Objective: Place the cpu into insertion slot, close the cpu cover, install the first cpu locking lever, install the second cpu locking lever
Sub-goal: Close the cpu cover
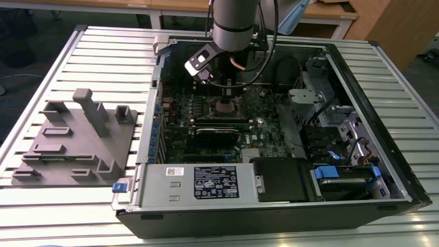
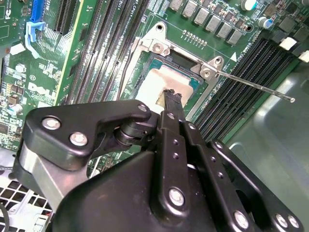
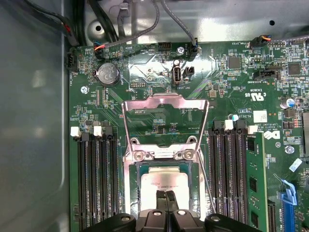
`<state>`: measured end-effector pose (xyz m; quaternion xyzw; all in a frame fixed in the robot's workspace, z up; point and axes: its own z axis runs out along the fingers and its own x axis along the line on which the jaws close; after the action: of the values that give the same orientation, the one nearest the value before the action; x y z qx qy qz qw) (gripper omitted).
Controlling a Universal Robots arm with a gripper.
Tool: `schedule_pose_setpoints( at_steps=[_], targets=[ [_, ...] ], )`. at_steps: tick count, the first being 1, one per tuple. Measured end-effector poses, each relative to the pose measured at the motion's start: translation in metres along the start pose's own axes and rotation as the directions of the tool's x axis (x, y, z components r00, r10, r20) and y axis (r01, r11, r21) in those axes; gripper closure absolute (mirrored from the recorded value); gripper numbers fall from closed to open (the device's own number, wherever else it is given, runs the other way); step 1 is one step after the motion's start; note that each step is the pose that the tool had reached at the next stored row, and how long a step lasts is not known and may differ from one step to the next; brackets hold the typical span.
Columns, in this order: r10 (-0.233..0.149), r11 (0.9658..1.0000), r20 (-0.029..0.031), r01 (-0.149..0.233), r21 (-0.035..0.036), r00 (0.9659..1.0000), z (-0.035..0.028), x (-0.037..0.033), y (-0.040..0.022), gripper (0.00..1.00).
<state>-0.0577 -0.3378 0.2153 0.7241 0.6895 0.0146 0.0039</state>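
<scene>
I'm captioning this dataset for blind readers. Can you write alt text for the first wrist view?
The shut gripper hangs over the cpu, which lies in the insertion slot on a green motherboard. The cpu cover stands open beyond the slot, a thin locking lever stands free beside it, and black memory slots flank it.

Pale slatted metal table (image 1: 61, 216), wooden desks (image 1: 332, 11) behind, dull grey floor (image 1: 420, 85) beyond.

A slatted metal table (image 1: 103, 46) carries an open computer case (image 1: 274, 218), with a grey moulded fixture block (image 1: 75, 149) lying beside it on the exterior view's left.
</scene>
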Motion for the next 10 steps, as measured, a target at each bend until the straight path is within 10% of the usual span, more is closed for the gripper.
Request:
schedule_pose_setpoints(
  at_steps=[10],
  targets=[
    [0.0,1.0,0.0001,0.0,0.0,1.0,-0.0022,0.0,0.0,0.89]
  ],
)
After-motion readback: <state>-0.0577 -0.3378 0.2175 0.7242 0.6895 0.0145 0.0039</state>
